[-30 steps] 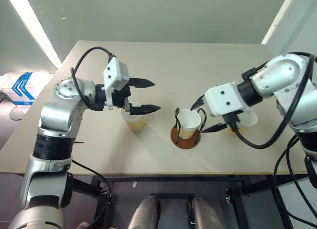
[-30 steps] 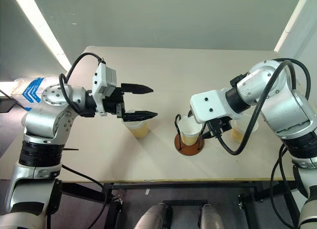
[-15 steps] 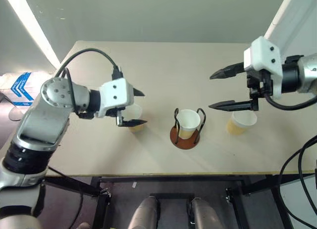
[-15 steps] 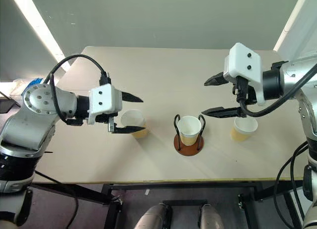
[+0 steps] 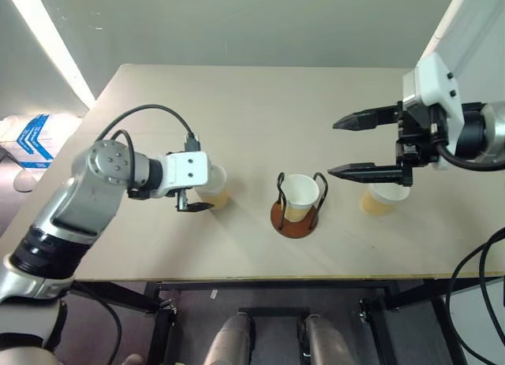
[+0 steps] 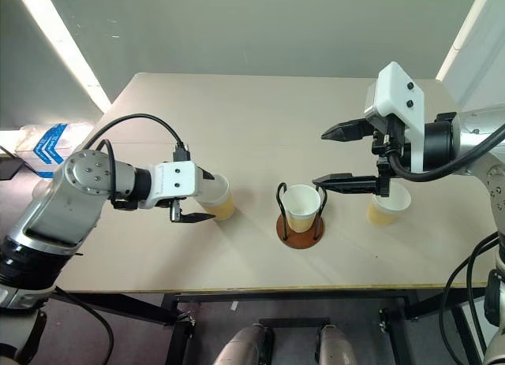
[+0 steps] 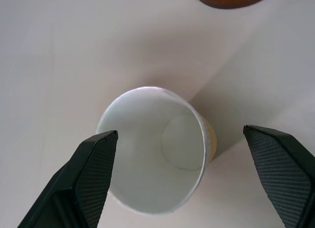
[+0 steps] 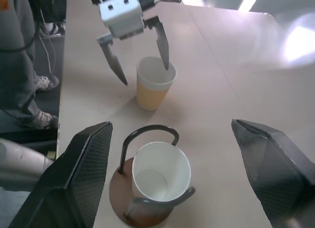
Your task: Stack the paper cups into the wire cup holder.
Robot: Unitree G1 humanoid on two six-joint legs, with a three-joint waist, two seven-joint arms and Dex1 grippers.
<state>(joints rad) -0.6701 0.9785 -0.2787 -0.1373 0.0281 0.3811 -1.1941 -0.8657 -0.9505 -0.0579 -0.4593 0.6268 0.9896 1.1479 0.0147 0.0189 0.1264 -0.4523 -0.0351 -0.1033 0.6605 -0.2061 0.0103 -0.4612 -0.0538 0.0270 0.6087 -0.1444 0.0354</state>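
Over the last second the right gripper (image 5: 341, 147) has been lifted away from the wire cup holder (image 5: 299, 206), leaving one paper cup (image 5: 301, 193) seated upright between the two wire loops. The first cup is therefore judged placed.

In the same interval the left gripper (image 5: 197, 188) has been lowered onto the left cup (image 5: 214, 184), which stands upright on the table (image 5: 260, 105) left of the holder. This is judged to be the approach for the second pick.

Left fingers (image 7: 91, 174): spread wide, one on each side of the left cup's rim, only the right-hand one apart from it in the left wrist view; nothing is grasped.

Right fingers (image 5: 364, 171): spread wide and empty, held above the table. The third cup (image 5: 382, 198) stands right of the holder, beneath the right gripper, untouched.
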